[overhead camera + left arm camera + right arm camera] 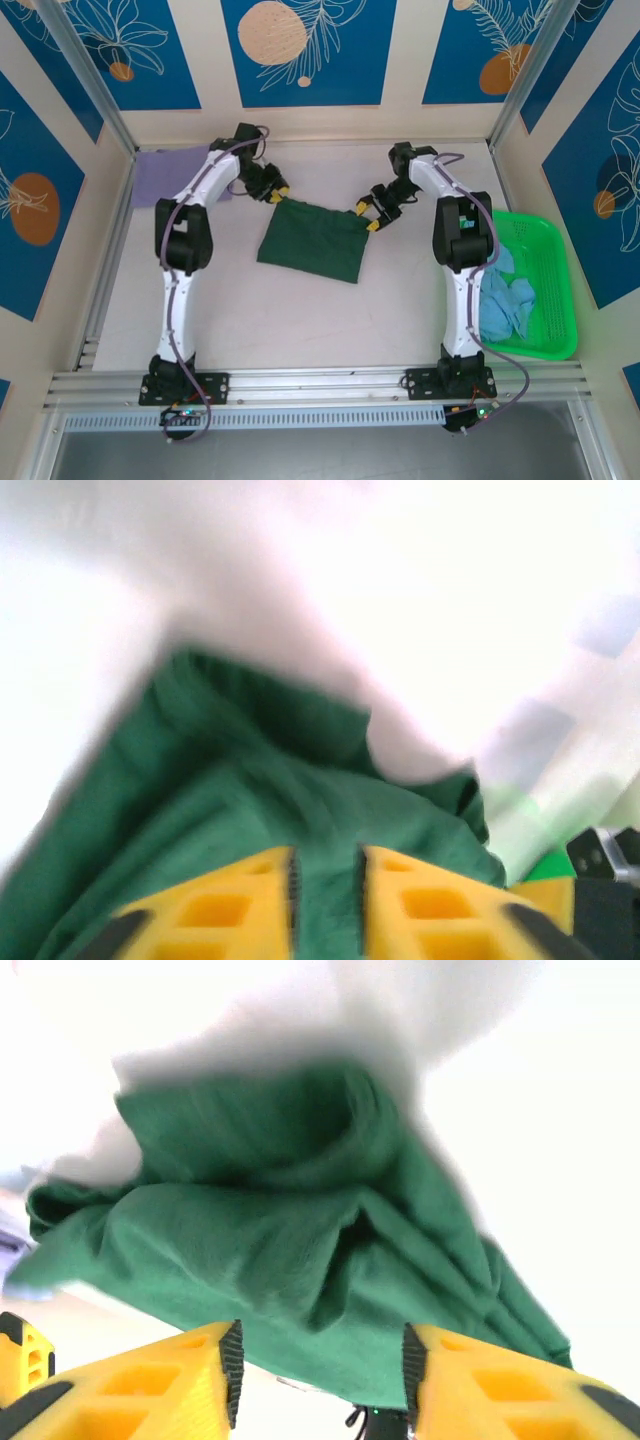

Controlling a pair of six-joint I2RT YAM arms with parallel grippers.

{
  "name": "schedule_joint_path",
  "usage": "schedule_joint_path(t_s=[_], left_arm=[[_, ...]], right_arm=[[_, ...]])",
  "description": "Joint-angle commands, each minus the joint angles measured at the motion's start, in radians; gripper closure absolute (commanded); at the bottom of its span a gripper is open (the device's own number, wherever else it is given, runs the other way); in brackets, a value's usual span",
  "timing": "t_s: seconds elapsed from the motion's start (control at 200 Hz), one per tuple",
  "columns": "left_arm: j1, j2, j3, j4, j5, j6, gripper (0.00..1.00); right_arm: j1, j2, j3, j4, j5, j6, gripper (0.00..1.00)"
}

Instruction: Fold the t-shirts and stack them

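- Top view: the green shirt (312, 240) lies as a folded, roughly square pad in the middle of the table (300, 325).
- The left gripper (277, 192) is at its far left corner and the right gripper (366, 216) at its far right corner, both low over the far edge.
- A lavender shirt (160, 178) lies flat in the far left corner, well apart from the green one.
- Blue shirts (505, 295) sit crumpled in the basket (560, 240) on the right, beside the right arm.
- Left wrist view: the left gripper (327, 865) has its jaws parted by a narrow gap. The green shirt (260, 780) runs smooth past the gap, so it looks released rather than pinched, though the picture is blurred.
- Right wrist view: the right gripper (322, 1335) has its jaws set wide apart and grasps nothing. The green shirt (270, 1220) is rumpled into soft ridges just ahead of them.
- Handling, as I judge it: the cloth is light, limp and several layers thick, so it will sag and slide open if lifted by one point.
- Best hold, as I judge it: pinch all layers at two corners of one edge, one claw each, and keep that edge taut while moving it to the stack.
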Motion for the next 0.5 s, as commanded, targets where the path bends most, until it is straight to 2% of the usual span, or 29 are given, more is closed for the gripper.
schedule_joint_path(t_s=[0.0, 0.095, 0.16, 0.245, 0.325, 0.495], left_arm=[[0.035, 0.043, 0.169, -0.114, -0.039, -0.001, 0.5], [0.049, -0.017, 0.139, -0.133, -0.101, 0.01, 0.42], [0.045, -0.096, 0.062, -0.11, -0.125, 0.026, 0.37], [0.025, -0.209, -0.079, -0.05, -0.122, 0.043, 0.38], [-0.02, -0.292, -0.188, -0.017, -0.117, 0.077, 0.4], [-0.142, -0.348, -0.369, 0.031, -0.066, 0.179, 0.43]], right_arm=[[-0.024, -0.011, 0.096, -0.099, 0.048, 0.005, 0.46], [-0.042, -0.108, 0.019, -0.011, 0.053, 0.021, 0.44], [-0.043, -0.163, 0.001, -0.016, 0.093, -0.001, 0.45], [-0.006, -0.249, -0.071, 0.02, 0.109, -0.053, 0.48], [0.048, -0.328, -0.195, 0.113, 0.059, -0.077, 0.53], [0.189, -0.399, -0.412, 0.276, -0.006, -0.065, 0.6]])
